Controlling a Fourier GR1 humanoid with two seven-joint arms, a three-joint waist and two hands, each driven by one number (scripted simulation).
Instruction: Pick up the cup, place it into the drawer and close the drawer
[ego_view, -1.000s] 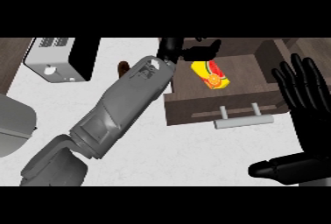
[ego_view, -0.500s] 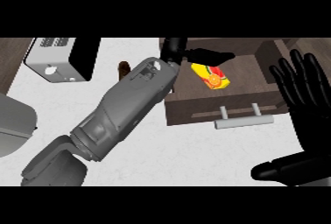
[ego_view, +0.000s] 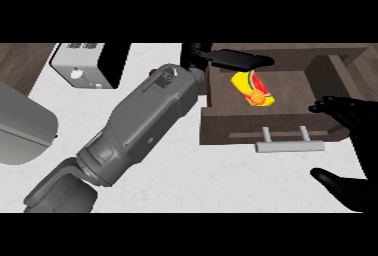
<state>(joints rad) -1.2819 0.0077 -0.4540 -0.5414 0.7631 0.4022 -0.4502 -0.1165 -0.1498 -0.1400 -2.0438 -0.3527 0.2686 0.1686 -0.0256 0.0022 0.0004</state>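
**Asker:** Over the drawer (ego_view: 273, 122), where is your left hand (ego_view: 235, 60), and what does it hold?

**Me:** It hangs above the back left corner. Its dark fingers are stretched out flat and hold nothing. My grey forearm (ego_view: 140, 130) runs up to it slantwise across the white counter (ego_view: 221, 175).

**Asker:** And the cup (ego_view: 252, 90)?

**Me:** The cup is yellow and red with a fruit print. It lies on its side inside the open drawer, near the back left, just below my fingers. As far as I can see, we are not touching.

**Asker:** So what is the step now?

**Me:** I judge the placing done, so closing is what is left. To do it well, I should lift the left hand up and back over the drawer's left wall. It must not sweep low, or a finger could catch the cup and tip it out.

**Asker:** Which hand should push?

**Me:** My right hand (ego_view: 358, 117) is the likely one. It is open, with fingers spread, at the view's right edge beside the drawer's front right corner. The pale bar handle (ego_view: 289, 145) sticks out from the front, near it. I would press flat and square on the front, close to the handle, so the drawer slides straight. I would push only once the left arm is clear.
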